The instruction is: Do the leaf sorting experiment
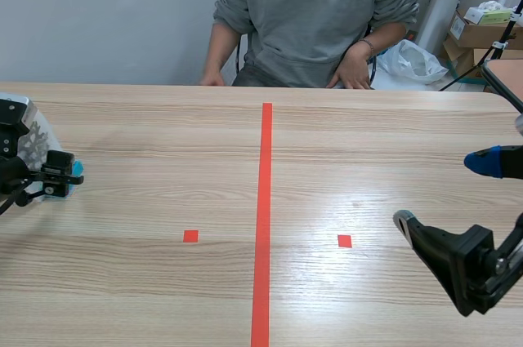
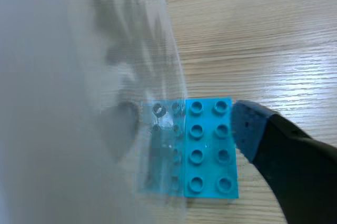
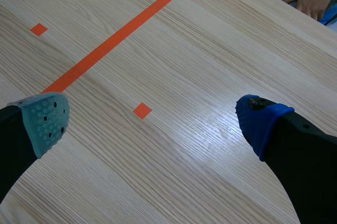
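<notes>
Cyan brick [image 2: 210, 150], half behind a clear leaf sheet [image 2: 131, 50], being released by left jaws; right jaws apart, empty; sorting seemingly hardly begun.

A tape line [image 1: 265, 200] ran down the middle of the table [image 1: 163, 143], away from the robot, with one square mark [image 1: 190, 236] left of it and another [image 1: 344, 241] right of it. At the table's far left was the left gripper [image 1: 59, 174], a studded block [image 2: 210, 147] just beside it. A clear sheet [image 2: 63, 103] with a leaf [image 2: 124, 34] in it lay across part of that block (whether they touched could not be told). The right gripper [image 1: 441, 192] hung over the table's right part, to the right of the nearer square. Across the table sat a person [image 1: 315, 12], with a bag [image 1: 413, 61] and cartons [image 1: 482, 28] behind, to the right.
</notes>
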Controlling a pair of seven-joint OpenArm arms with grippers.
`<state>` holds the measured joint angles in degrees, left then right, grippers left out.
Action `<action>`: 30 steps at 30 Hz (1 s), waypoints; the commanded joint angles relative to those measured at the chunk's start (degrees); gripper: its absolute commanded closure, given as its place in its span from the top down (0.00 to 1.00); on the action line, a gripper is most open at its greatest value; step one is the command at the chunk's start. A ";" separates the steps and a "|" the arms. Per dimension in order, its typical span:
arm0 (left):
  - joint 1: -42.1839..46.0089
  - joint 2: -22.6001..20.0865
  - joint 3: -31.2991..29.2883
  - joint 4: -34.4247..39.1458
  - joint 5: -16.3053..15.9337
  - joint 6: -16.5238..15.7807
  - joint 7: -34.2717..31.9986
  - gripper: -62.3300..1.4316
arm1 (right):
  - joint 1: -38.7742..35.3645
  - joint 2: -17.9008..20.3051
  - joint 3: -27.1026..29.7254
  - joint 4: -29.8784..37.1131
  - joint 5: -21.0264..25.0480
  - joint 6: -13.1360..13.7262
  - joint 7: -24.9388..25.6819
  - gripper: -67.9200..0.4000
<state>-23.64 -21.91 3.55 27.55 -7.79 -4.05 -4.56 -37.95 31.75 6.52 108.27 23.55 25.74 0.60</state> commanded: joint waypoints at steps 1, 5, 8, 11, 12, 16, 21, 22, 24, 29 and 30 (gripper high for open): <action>-0.66 -0.35 -0.57 0.46 -1.75 0.98 -0.59 0.84 | 0.66 -0.04 0.52 0.24 0.66 -0.20 0.85 1.00; -0.66 -0.59 -0.17 0.52 -3.15 1.81 -0.55 0.92 | 0.66 -0.04 0.52 0.24 0.66 -0.20 0.85 1.00; -0.63 -1.14 -0.07 0.94 -4.02 1.81 -0.35 0.92 | 0.66 -0.04 0.52 0.24 0.66 -0.20 0.83 1.00; 0.02 -2.16 -0.09 3.10 -5.14 1.81 0.31 0.92 | 0.66 -0.04 0.52 0.24 0.66 -0.20 0.83 1.00; 0.35 -2.60 -0.09 4.20 -5.35 1.81 0.90 0.92 | 0.66 -0.04 0.52 0.24 0.66 -0.20 0.83 1.00; 2.51 -4.83 -0.09 10.08 -6.82 1.79 3.39 0.92 | 0.66 -0.04 0.52 0.24 0.66 -0.20 0.85 1.00; 6.58 -7.96 -0.09 18.16 -8.13 1.73 5.84 0.92 | 0.66 -0.04 0.52 0.24 0.66 -0.20 0.85 1.00; 7.72 -8.55 -0.09 19.93 -8.35 1.68 6.12 0.92 | 0.66 -0.04 0.52 0.24 0.66 -0.20 0.85 1.00; 10.23 -9.57 -0.09 23.74 -8.35 1.55 6.78 0.92 | 0.66 -0.04 0.52 0.24 0.66 -0.20 0.85 1.00; 17.59 -11.45 -0.11 34.84 -8.33 1.33 8.55 0.92 | 0.66 -0.04 0.52 0.24 0.66 -0.20 0.85 1.00; 19.12 -11.65 -0.11 37.16 -8.31 1.33 8.98 0.92 | 0.66 -0.04 0.52 0.24 0.66 -0.20 0.85 1.00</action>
<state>-4.58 -33.01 3.73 63.64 -15.94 -3.03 4.91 -37.95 31.75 6.52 108.27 23.55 25.74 0.60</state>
